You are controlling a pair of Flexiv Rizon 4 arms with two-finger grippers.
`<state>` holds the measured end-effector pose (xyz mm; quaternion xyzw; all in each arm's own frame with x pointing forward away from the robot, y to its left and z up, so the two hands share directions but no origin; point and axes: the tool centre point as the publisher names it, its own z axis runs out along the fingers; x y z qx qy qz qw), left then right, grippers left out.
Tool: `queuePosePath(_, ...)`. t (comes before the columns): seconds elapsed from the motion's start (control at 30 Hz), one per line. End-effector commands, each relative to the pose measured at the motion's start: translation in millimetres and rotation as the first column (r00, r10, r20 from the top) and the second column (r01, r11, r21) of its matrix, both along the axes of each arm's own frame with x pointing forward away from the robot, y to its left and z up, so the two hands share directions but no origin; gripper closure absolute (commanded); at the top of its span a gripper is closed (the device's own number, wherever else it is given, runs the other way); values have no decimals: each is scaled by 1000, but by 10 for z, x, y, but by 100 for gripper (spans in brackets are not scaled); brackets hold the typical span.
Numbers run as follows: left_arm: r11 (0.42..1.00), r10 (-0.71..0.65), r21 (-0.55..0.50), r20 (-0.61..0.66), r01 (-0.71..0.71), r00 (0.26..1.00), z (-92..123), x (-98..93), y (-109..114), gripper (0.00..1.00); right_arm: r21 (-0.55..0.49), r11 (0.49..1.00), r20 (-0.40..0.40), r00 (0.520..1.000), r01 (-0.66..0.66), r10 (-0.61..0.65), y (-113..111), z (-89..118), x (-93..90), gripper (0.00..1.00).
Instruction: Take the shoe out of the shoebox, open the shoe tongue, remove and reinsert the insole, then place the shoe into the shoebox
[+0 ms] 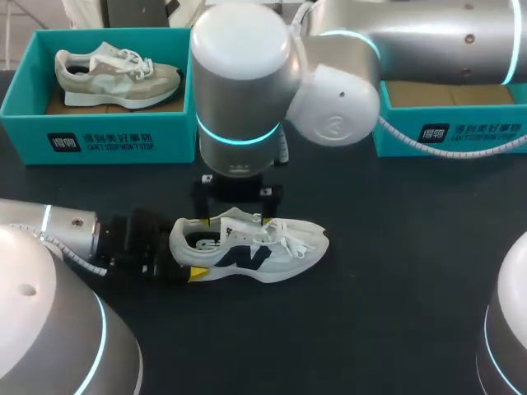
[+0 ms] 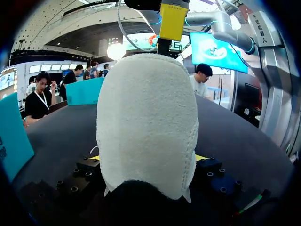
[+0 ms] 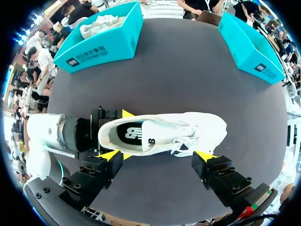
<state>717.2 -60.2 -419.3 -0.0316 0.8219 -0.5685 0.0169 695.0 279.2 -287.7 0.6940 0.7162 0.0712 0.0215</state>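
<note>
Evidently early stage: shoe [image 1: 255,247] out of shoebox [image 1: 461,136], on table [image 1: 395,271]. Left gripper [image 1: 183,257] clenched on heel; right gripper [image 1: 237,197] released, above tongue [image 3: 162,134]. Insole [image 3: 129,132] seated. Judged remaining: tongue opening, insole cycle, reboxing.

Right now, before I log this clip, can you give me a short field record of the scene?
white shoe: upright on the table, outside both boxes.
insole: seen inside the white shoe.
left tool: shut on the white shoe's heel.
right tool: open, above the white shoe.
left shoebox: holds a beige shoe.
right shoebox: no shoe visible, partly hidden by my right arm.
</note>
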Motion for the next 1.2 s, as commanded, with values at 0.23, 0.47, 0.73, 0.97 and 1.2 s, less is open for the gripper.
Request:
queuePosePath(0.23,1000,1,-1,0,-1,1000,-39,-1,-20,100,-112,941,53,948,318,-314,33,-379,18,0)
queuePosePath(0.47,1000,1,-1,0,-1,1000,-39,-1,-20,100,-188,917,63,936,353,-347,26,-387,157,0)
queuePosePath(0.73,1000,1,-1,0,-1,1000,-39,-1,-20,100,-278,863,110,907,421,-406,73,-485,217,0)
queuePosePath(0.97,1000,1,-1,0,-1,1000,-39,-1,-20,100,-326,834,144,895,446,-422,98,-495,220,0)
queuePosePath(1.2,1000,1,-1,0,-1,1000,-39,-1,-20,100,-363,808,149,884,465,-442,88,-535,205,0)
